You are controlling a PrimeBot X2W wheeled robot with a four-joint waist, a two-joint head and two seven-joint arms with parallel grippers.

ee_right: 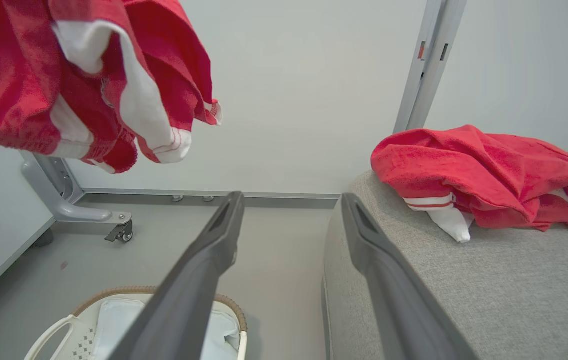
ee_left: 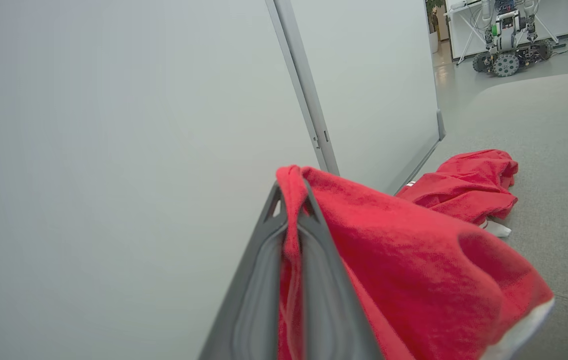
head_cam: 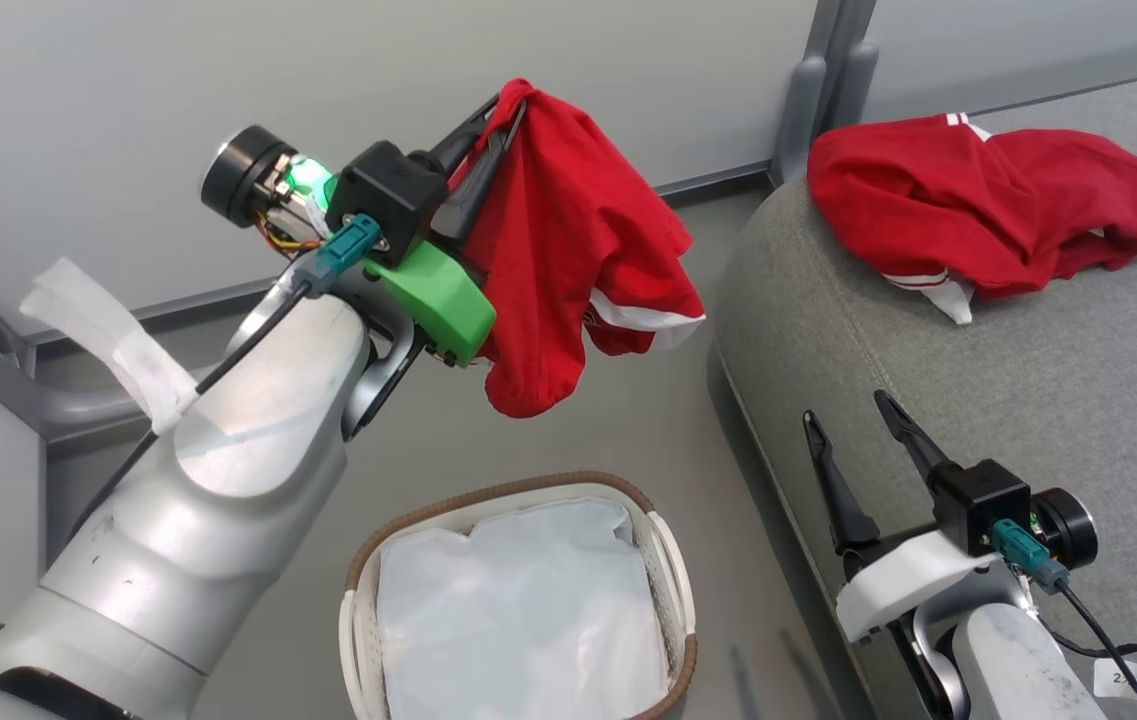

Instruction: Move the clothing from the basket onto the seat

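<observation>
A red sports garment (head_cam: pixel 578 250) is being pinched by the left gripper (head_cam: pixel 511 103), the right gripper (head_cam: pixel 844 405) being held wide. Release is being judged safest well over the seat (head_cam: pixel 928 420).

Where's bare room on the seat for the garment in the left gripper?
Bare grey seat runs from the lying garment down to the right gripper, including the rounded edge. Crowded: the far corner, under that garment. The left gripper holds the other garment off the seat.
</observation>
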